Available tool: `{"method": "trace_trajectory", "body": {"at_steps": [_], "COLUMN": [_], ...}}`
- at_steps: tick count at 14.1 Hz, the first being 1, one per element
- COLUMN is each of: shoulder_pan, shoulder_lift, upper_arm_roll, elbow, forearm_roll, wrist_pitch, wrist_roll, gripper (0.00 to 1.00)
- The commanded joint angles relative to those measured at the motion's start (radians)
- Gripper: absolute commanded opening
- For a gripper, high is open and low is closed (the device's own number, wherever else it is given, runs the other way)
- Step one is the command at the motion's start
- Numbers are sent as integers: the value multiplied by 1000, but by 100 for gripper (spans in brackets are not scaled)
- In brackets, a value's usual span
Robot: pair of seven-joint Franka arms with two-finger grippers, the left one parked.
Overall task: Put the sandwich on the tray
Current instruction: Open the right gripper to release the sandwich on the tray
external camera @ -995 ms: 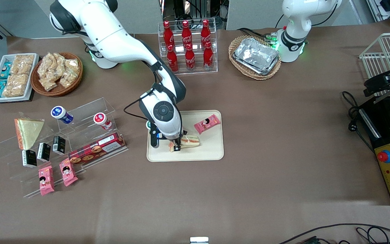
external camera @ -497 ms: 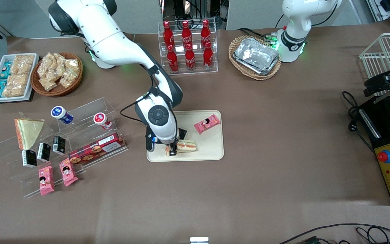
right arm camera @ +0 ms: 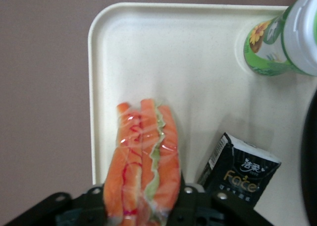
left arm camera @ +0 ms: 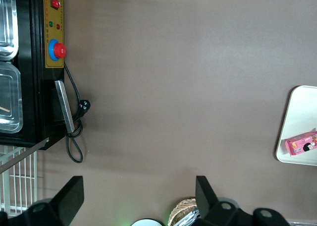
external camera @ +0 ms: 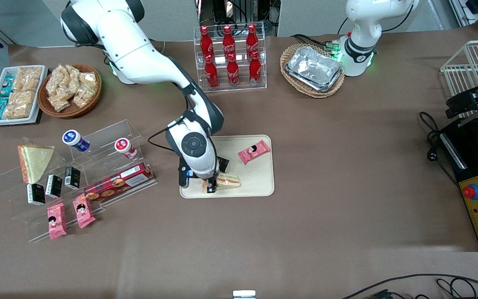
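The sandwich (external camera: 228, 180), a clear-wrapped wedge with white bread and red-orange and green stripes, lies edge-on over the cream tray (external camera: 259, 185), near the tray's edge closest to the front camera. My right gripper (external camera: 211, 187) is shut on the end of the sandwich toward the working arm's end of the table. In the right wrist view the sandwich (right arm camera: 143, 156) sticks out from between the jaws of the gripper (right arm camera: 143, 208), over the tray (right arm camera: 148, 47) near its rounded corner. I cannot tell whether the sandwich rests on the tray.
On the tray are a pink snack packet (external camera: 254, 151), a black carton (right arm camera: 242, 172) close beside the sandwich, and a green-and-white bottle (right arm camera: 287, 40). An acrylic display with another wedge sandwich (external camera: 35, 162) stands toward the working arm's end. A cola rack (external camera: 230, 58) stands farther back.
The gripper has carried the sandwich a little toward the working arm's end of the tray and nearer the front camera, and lower over the tray.
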Motion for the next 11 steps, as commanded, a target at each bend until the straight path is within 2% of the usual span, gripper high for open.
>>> {"method": "trace_trajectory", "body": {"at_steps": [1,6,11], "shoulder_pan": [-2,-2,-54], "shoulder_lift": [18,-45,-157], "upper_arm_roll": [-19,-36,-28], "elbow": [29,39,38], "forearm_roll": [-22,-12,-6], "wrist_pitch": [6,-10,-135], "wrist_roll": [8,8,-24], "gripper": [100,100,100]}}
